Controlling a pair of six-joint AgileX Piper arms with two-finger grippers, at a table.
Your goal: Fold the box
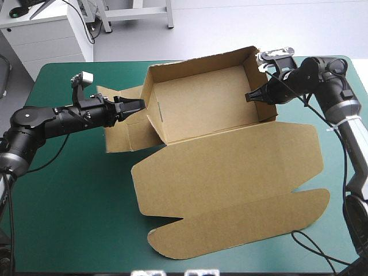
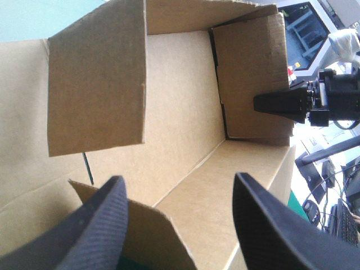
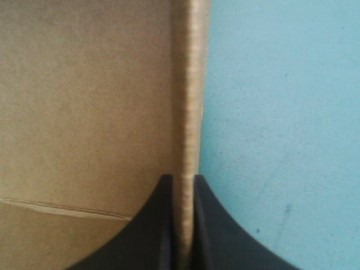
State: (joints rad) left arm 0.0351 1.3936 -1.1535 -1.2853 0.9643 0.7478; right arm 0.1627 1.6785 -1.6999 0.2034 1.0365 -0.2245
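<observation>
Box (image 1: 195, 109): where does it lie, asks the student, and how far is it formed?

Instructor: It sits on the teal-green bench (image 1: 75, 218), past the middle toward the far edge. The far wall and both end walls stand around the floor. The lid (image 1: 230, 167) lies flat toward the near edge, with its tuck flap nearest that edge.

Student: What are the two tools doing?

Instructor: The right tool (image 3: 180, 180) is all but closed, pinching the top edge of the right end wall (image 1: 261, 86), one black finger on each face of the board. The left tool (image 2: 179, 180) is spread wide with nothing gripped. It points into the tray from the left end, and a corner of loose board shows just under its fingers.

Student: What remains?

Instructor: Probably the left end. The left-hand flap (image 1: 123, 135) slants outward, partly raised, and is not yet turned over its wall. Whether the right wall is locked or only held upright cannot be told. Overall the work looks about midway.
</observation>
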